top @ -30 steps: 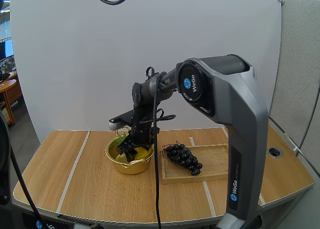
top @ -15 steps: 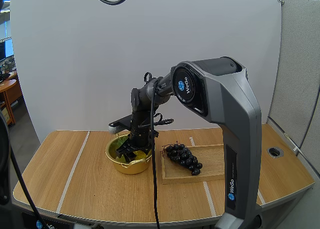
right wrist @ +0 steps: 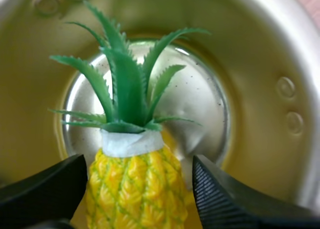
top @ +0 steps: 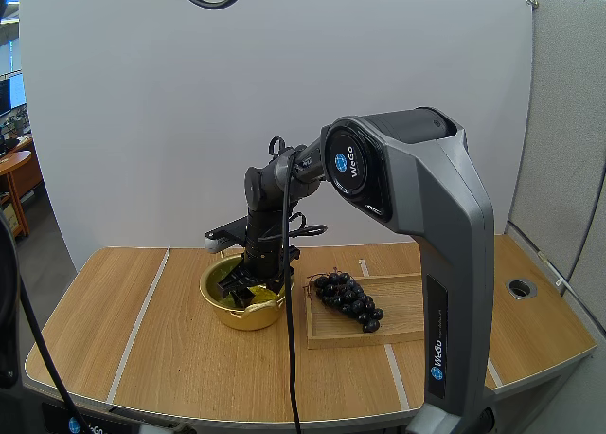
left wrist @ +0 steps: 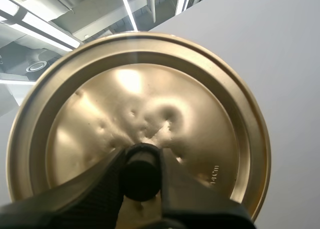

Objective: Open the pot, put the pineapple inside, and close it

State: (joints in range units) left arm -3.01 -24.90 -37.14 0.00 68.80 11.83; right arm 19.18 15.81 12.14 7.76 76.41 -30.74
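- One pineapple (right wrist: 135, 189) lies inside the pot (right wrist: 260, 64). Its long axis runs from the right claw (right wrist: 140, 161) towards the pot's shiny floor.
- The green crown points away from the claw at the pot's bottom; the yellow body is the end nearer the claw.
- The right claw's two fingers (right wrist: 225, 199) stand apart, one on each side of the yellow body. A sliver of the pot's floor shows between one finger and the fruit, so the fruit is not pinched.
- In the high view the right claw (top: 237, 287) dips into the one golden pot (top: 241, 316), which stands on the worktop (top: 142, 339) without its lid.
- The left claw (left wrist: 142, 164) is closed on the dark knob (left wrist: 142, 176) of the one golden lid (left wrist: 150, 99), a finger pressing each side of it.
- The lid is held up clear of the pot, its domed face turned to the wrist camera.
- One bunch of dark grapes (top: 348, 298) lies on the one wooden tray (top: 402, 316), just beside the pot.
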